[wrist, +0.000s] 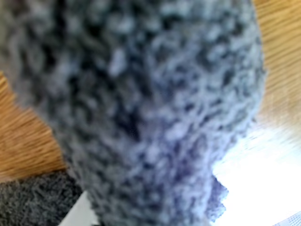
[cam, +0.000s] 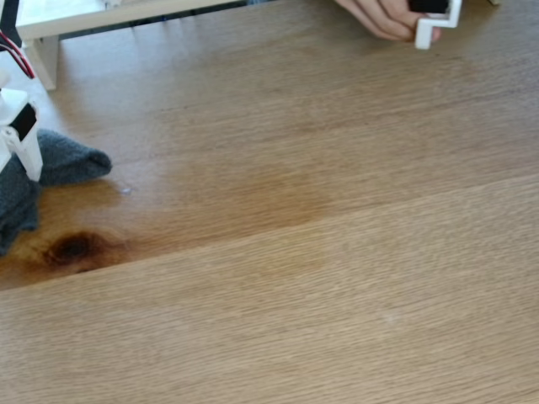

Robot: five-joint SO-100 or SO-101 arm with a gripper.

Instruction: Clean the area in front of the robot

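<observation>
The area is a light-oak tabletop (cam: 320, 278) with a dark knot (cam: 74, 248) and a darker stained patch (cam: 253, 198). The robot (cam: 17, 126), white with red and black wires, shows at the far left edge of the fixed view. Its gripper (cam: 30, 171) points down into a grey knitted cloth (cam: 72, 160) that lies on the wood beside the knot. In the wrist view the cloth (wrist: 141, 108) is bunched up right against the lens and hides the jaws, so the gripper appears shut on it.
At the top right a hand (cam: 379, 17) holds a small white L-shaped bracket (cam: 434, 29) with a black block just above the table. A white shelf-like stand (cam: 50, 34) sits at the top left behind the arm.
</observation>
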